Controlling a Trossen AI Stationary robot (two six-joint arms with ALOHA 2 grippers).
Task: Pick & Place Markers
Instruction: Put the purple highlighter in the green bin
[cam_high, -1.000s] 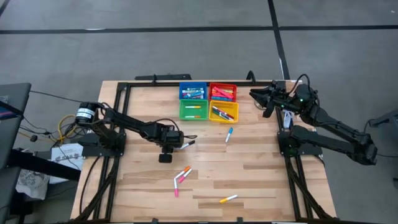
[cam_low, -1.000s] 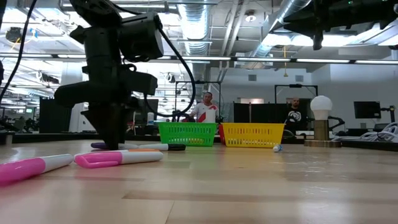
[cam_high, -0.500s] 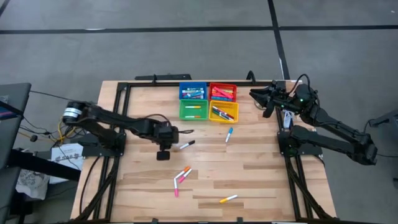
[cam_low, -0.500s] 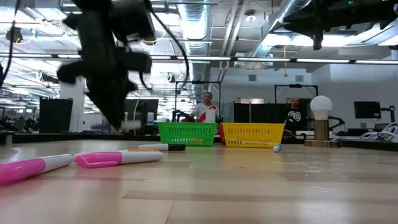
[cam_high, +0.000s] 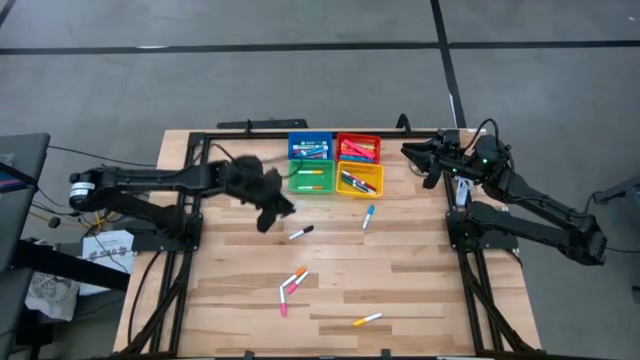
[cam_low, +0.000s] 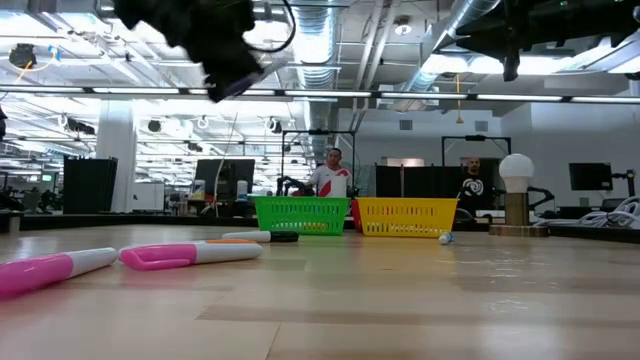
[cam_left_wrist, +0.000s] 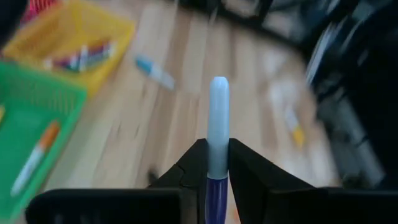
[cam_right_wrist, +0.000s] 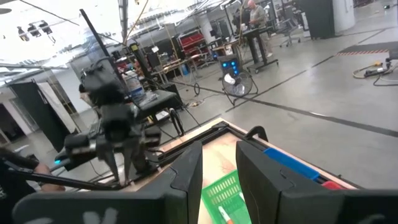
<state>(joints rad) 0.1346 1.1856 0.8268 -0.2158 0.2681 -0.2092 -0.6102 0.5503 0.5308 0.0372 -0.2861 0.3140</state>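
Above the worktop (cam_high: 420, 290), just beside the green tray (cam_high: 311, 177), the left claw (cam_left_wrist: 217, 163) is clamped on a marker (cam_left_wrist: 217, 124) with a pale tip and purple barrel. Other markers lie loose on the wood: pink ones (cam_low: 185, 253), a black-capped one (cam_high: 300, 232), a blue one (cam_high: 368, 215). Near the far right corner, the right claw (cam_right_wrist: 219, 163) hangs with fingers slightly apart, empty.

Pale wood table (cam_high: 420, 280), smooth; plastic mesh trays (cam_high: 311, 177).
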